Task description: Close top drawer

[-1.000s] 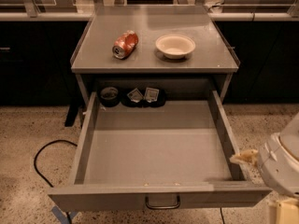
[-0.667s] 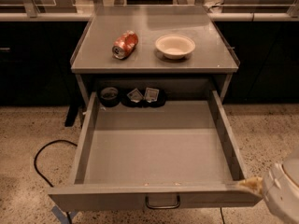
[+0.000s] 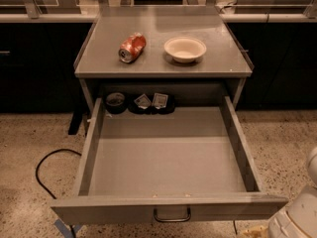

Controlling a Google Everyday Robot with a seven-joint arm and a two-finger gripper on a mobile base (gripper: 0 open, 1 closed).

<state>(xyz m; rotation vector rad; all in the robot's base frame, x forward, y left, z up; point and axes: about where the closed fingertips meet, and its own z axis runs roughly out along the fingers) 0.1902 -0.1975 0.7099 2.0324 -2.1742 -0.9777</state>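
Top drawer (image 3: 168,162) pulled fully out below table (image 3: 158,29) front edge. Handle (image 3: 172,214) at centre of front panel. Gripper (image 3: 297,218) low, off drawer's front-right corner, mostly cropped; jaws: I cannot tell. I'd move to panel centre beside handle and push squarely toward table's back edge, slowly and without skew. Can (image 3: 132,47) and bowl (image 3: 184,48) on top may rattle.

Speckled terrazzo floor (image 3: 25,148), black cable (image 3: 37,171) at left, dark cabinets (image 3: 34,68) behind.
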